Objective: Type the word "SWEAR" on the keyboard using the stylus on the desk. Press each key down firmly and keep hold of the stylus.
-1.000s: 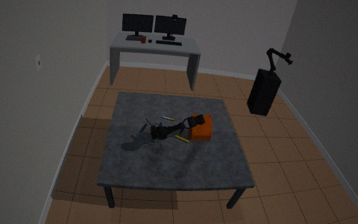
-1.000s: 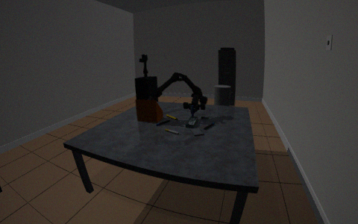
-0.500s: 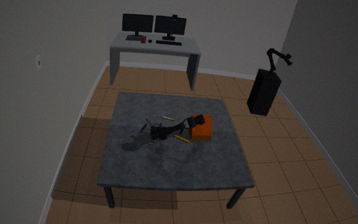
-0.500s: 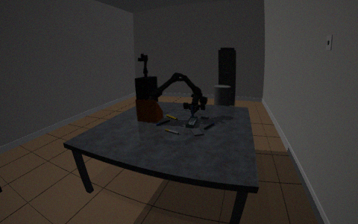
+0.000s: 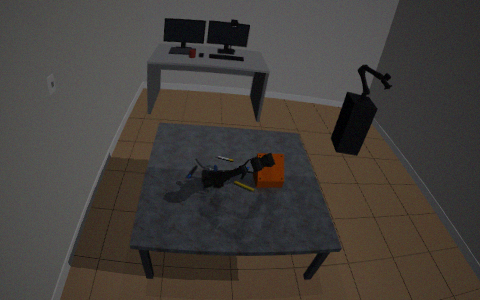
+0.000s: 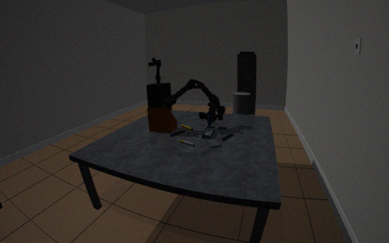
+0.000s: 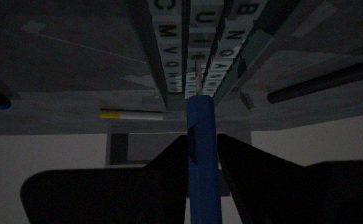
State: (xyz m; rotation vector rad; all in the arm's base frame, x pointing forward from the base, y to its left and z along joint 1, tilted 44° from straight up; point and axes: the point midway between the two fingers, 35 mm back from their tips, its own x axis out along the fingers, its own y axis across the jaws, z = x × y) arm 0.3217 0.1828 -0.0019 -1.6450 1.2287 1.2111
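Observation:
My gripper (image 7: 201,141) (image 6: 210,119) is shut on the blue stylus (image 7: 201,120), whose thin pale tip points at the keyboard (image 7: 168,31) (image 6: 208,133). The keyboard is a narrow dark-green frame with rows of light letter keys. In the wrist view the tip overlaps the middle row, just by the E key (image 7: 197,54). Whether it touches a key cannot be told. In the top view the arm hides the keyboard.
The orange box (image 5: 272,172) (image 6: 161,121) stands at the arm's base. A yellow marker (image 5: 244,186) (image 6: 186,127), a white-and-yellow marker (image 5: 225,159) (image 6: 186,142) (image 7: 137,115) and a dark pen (image 6: 228,137) lie around the keyboard. A flat grey piece (image 6: 214,142) lies near its end.

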